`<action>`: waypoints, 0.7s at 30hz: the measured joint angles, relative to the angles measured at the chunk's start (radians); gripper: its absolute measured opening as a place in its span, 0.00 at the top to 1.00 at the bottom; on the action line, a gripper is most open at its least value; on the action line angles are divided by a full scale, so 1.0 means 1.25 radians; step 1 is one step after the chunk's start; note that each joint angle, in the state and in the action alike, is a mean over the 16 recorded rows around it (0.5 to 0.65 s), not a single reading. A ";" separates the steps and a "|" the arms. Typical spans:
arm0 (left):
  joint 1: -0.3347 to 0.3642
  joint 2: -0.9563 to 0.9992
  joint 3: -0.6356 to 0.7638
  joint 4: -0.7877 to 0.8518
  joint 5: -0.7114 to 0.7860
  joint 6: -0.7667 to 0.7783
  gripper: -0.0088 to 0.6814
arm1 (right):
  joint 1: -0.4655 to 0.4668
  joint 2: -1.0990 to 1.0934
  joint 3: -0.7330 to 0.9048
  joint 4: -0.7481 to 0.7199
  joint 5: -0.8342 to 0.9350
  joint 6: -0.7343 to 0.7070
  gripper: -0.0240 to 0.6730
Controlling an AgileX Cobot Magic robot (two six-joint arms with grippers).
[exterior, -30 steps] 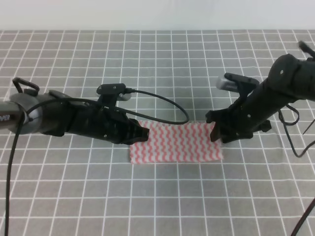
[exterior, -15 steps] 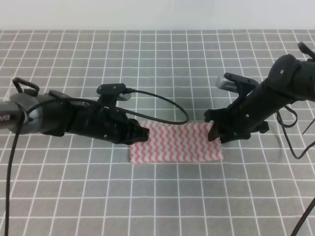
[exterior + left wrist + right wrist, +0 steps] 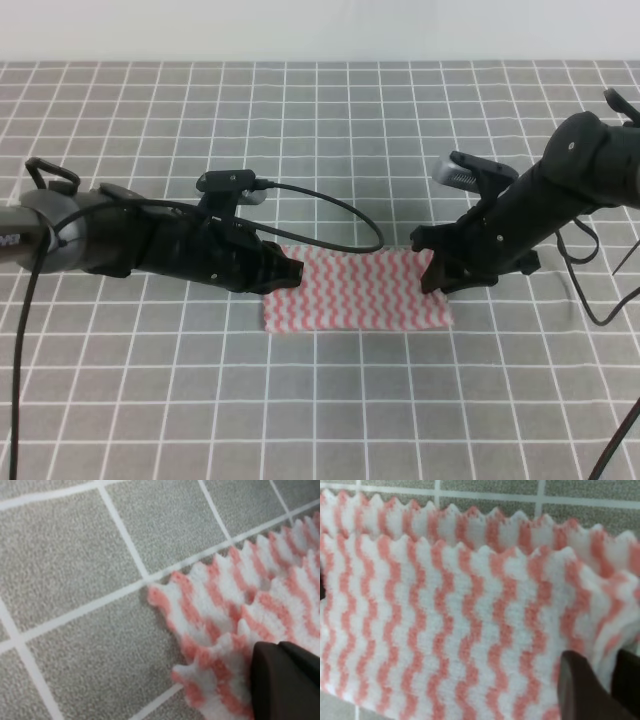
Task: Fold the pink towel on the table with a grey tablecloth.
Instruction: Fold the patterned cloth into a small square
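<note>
Pink towel (image 3: 356, 291) already halved on grey table (image 3: 330, 120) | left gripper (image 3: 290, 274), right gripper (image 3: 434, 276) pinch far corners (we judge, for next fold); jaws closed on cloth

From overhead, the left pincer (image 3: 292, 274) covers the far-left corner of the pink towel (image 3: 355, 292), and its fingertips merge into one dark mass there, so their closure cannot be read. The right pincer (image 3: 432, 272) hides the towel's far-right corner the same way. The left wrist view shows only one dark fingertip (image 3: 287, 680), cut off by the lower right edge; the towel runs out of frame beside it. In the right wrist view two fingertips (image 3: 580, 687) are cropped at the bottom, towel bunched between them, and everything is soft and blurred.
</note>
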 joint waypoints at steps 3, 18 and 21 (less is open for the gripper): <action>0.000 0.000 0.001 0.001 -0.001 0.000 0.99 | 0.000 0.000 0.000 -0.007 -0.002 0.002 0.89; 0.000 0.001 0.002 0.002 0.002 0.000 0.99 | 0.000 -0.017 0.000 0.050 -0.022 -0.021 0.99; 0.000 0.001 0.002 0.002 0.005 0.001 0.99 | 0.000 -0.021 0.000 0.082 -0.025 -0.037 0.99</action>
